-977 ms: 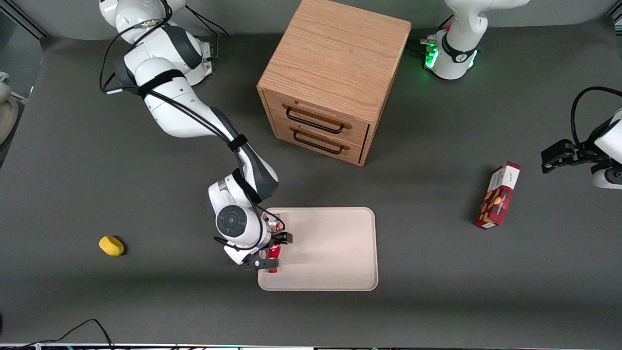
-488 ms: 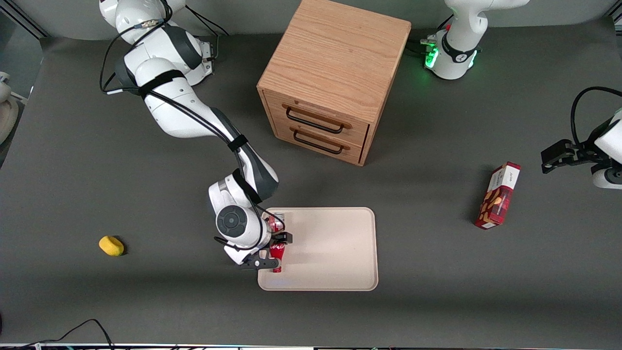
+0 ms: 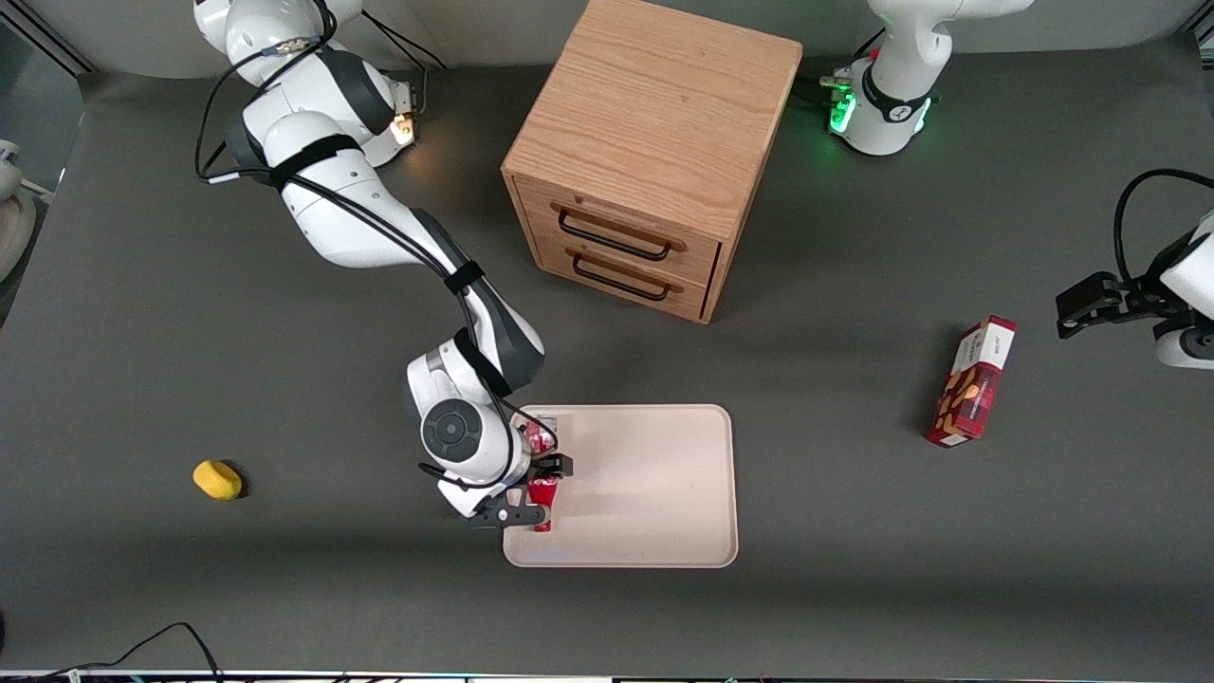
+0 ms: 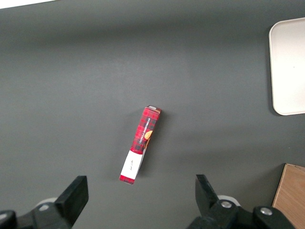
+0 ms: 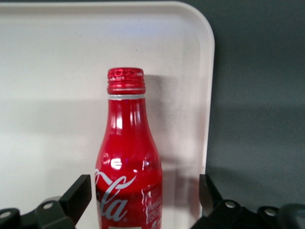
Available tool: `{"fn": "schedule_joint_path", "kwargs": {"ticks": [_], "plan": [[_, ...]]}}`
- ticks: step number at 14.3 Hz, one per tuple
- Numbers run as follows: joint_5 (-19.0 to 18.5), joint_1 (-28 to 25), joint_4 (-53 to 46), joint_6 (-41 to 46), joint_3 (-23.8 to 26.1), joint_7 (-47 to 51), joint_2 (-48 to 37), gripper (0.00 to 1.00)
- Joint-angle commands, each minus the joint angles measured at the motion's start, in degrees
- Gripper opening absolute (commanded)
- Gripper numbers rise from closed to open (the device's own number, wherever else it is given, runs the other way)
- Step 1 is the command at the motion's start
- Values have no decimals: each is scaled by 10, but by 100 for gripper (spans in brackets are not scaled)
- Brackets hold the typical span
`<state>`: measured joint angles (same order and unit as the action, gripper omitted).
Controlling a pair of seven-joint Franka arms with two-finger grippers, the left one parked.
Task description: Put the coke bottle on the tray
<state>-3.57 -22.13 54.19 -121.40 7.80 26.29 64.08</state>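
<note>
The bottle (image 5: 127, 157) lies on the tray (image 3: 654, 493), at its edge toward the working arm's end of the desk, neck pointing to the front camera. Over the last second it has been resting flat, so placement looks essentially done. The gripper (image 3: 538, 490) hovers right above it, jaws spread wide with gaps on both sides of the bottle, so it is released. The bottle's silver end is cut off by the wrist camera, and the wrist covers part of it from the front.
</note>
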Motion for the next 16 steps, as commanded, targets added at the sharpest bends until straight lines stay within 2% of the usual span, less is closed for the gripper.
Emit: {"fn": "schedule_joint_path", "kwargs": {"ticks": [1, 5, 8, 11, 14, 16], "plan": [[-1, 2, -8, 23, 0, -13, -34, 100], [8, 24, 4, 108, 1, -29, -126, 100], [8, 48, 62, 166, -4, -24, -218, 100], [7, 91, 182, 186, -4, -47, -338, 100], [8, 143, 301, 186, -7, -149, -442, 100], [9, 175, 379, 180, -8, -163, -509, 100]]}}
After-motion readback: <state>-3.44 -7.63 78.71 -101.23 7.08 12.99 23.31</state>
